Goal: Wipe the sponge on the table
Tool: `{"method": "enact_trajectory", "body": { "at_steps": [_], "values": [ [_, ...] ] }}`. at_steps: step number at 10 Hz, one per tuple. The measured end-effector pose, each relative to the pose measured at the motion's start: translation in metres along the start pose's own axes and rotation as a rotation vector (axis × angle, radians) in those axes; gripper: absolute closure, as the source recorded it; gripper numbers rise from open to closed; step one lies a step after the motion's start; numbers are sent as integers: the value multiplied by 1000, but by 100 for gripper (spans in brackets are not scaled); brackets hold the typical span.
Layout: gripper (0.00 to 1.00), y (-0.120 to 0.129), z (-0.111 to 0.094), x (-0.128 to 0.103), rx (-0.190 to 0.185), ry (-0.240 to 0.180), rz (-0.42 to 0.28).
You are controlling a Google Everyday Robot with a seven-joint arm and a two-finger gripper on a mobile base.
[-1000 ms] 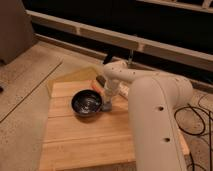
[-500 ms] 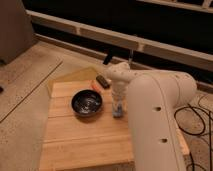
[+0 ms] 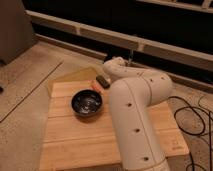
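The table (image 3: 75, 142) is a low square of light wooden slats. My white arm (image 3: 132, 115) rises from the front right and bends over at the wrist (image 3: 114, 67) near the table's far edge. The gripper hangs below that wrist, just right of the black bowl (image 3: 87, 103), and the forearm covers it from this view. The sponge is hidden, with no blue showing anywhere on the table top.
An orange piece with a dark block (image 3: 102, 81) lies at the far edge, behind the bowl. Black cables (image 3: 192, 117) loop on the floor to the right. A dark wall with pale rails runs behind the table. Speckled floor lies to the left.
The arm has swung left and forward across the table, so its forearm now covers the gripper and the blue sponge seen under it half a second ago.
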Motion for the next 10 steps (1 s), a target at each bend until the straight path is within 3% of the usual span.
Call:
{"method": "enact_trajectory", "body": {
  "at_steps": [2,4,8,10],
  "values": [
    [100,22,-6,-12,-46,-22,-15],
    [100,46,-11,-11,-113,-29,-32],
    [100,81,-21,17,-239,-33,-78],
    [100,81,-18,40,-242,-13,-96]
  ]
}}
